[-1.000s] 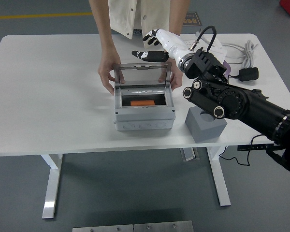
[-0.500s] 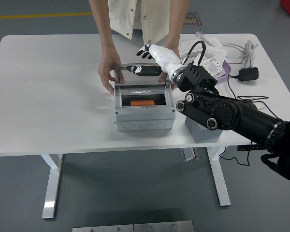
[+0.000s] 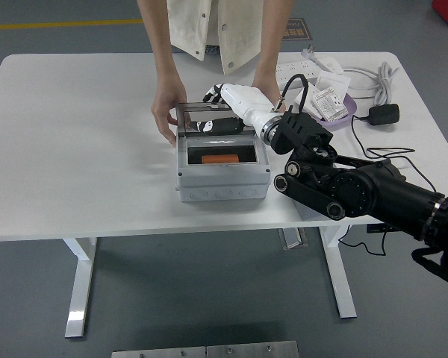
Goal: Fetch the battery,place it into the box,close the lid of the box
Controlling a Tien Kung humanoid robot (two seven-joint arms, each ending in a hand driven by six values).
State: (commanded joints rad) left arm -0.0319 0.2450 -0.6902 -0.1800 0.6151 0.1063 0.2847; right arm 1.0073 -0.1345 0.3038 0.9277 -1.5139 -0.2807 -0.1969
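A grey box stands mid-table with an orange battery lying inside it. Its clear lid is tilted forward, partly lowered over the opening. My right hand, white with black fingers, rests flat on the back of the lid with fingers extended, holding nothing. A person at the far side steadies the box, one hand on its left side and the other hand behind its right side. My left arm is out of view.
A white power strip, cables and a black adapter lie at the back right, next to a purple tray with paper packets. My right forearm hides the grey block on the box's right.
My right hand has moved left and down from above the lid onto it. The lid has tipped forward from upright toward the box opening.
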